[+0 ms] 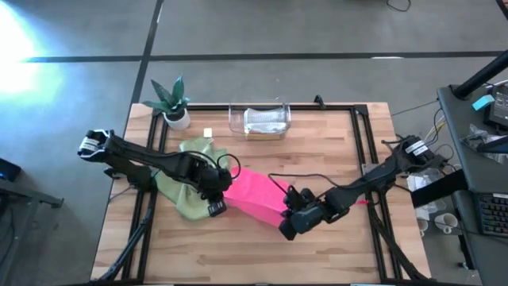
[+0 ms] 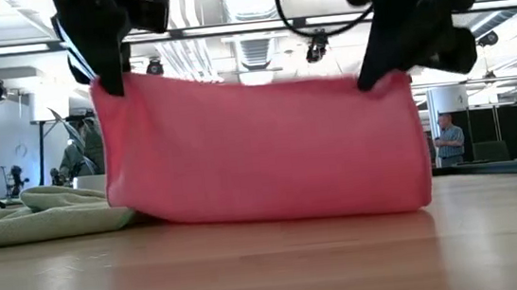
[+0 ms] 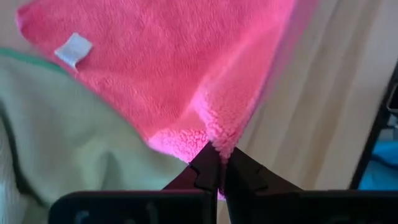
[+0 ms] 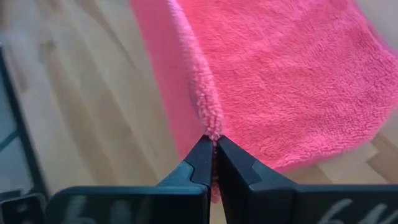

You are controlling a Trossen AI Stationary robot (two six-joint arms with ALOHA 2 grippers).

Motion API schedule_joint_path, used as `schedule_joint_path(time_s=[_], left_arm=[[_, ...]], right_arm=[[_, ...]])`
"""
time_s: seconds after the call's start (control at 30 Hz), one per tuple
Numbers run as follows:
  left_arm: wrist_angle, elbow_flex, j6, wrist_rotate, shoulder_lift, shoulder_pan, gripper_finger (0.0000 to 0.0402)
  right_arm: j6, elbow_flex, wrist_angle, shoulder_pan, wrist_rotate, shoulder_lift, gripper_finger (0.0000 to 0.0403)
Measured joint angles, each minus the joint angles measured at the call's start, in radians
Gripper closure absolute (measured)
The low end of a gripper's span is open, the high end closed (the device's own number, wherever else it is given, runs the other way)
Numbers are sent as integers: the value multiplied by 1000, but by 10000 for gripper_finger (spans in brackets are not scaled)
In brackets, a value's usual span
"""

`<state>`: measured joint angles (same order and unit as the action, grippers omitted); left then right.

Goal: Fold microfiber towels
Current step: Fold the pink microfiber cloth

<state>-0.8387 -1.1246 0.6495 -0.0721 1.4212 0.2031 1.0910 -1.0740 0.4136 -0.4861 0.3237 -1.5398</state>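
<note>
I have both arms out over the middle of the wooden surface (image 1: 333, 246), each one gripping a corner of the hot pink towel (image 1: 255, 195). The left gripper (image 3: 216, 163) has its jaws clamped together on one pink corner, and the right gripper (image 4: 213, 149) has its jaws pinched the same way on the other corner, along the towel's fluffy edge. From the low camera I see the pink towel hanging like a curtain between the two grippers, its upper edge stretched nearly level and its lower edge resting on the surface. In the left wrist camera a small white tag (image 3: 73, 50) shows on the pink cloth. Just beside the pink towel, on the left arm's side, the sage green towel (image 1: 181, 184) lies crumpled on the surface, partly under the left arm, and the pink cloth overlaps its edge. At the far edge of the surface a clear plastic bin (image 1: 260, 121) stands with something pale inside that I cannot make out, and a small potted plant (image 1: 172, 102) sits at the far left corner, well apart from the towels. In the room beyond, a person (image 2: 445, 139) stands far off.
</note>
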Motion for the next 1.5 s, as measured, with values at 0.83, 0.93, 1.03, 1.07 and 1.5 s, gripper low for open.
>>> schedule_joint_path(time_s=[0.83, 0.93, 1.03, 1.07, 1.5], left_arm=[[187, 103, -199, 123, 110, -217, 402], [189, 97, -220, 123, 165, -222, 402], [187, 91, -220, 123, 205, -222, 402], [191, 91, -220, 123, 214, -222, 402], [175, 61, -272, 143, 219, -222, 402]], right_arm=[[36, 0, 213, 156, 62, -47, 394], [33, 0, 210, 166, 63, -47, 394], [31, 1, 211, 170, 61, -47, 394], [32, 1, 211, 170, 61, -47, 394], [33, 4, 213, 196, 62, -47, 394]])
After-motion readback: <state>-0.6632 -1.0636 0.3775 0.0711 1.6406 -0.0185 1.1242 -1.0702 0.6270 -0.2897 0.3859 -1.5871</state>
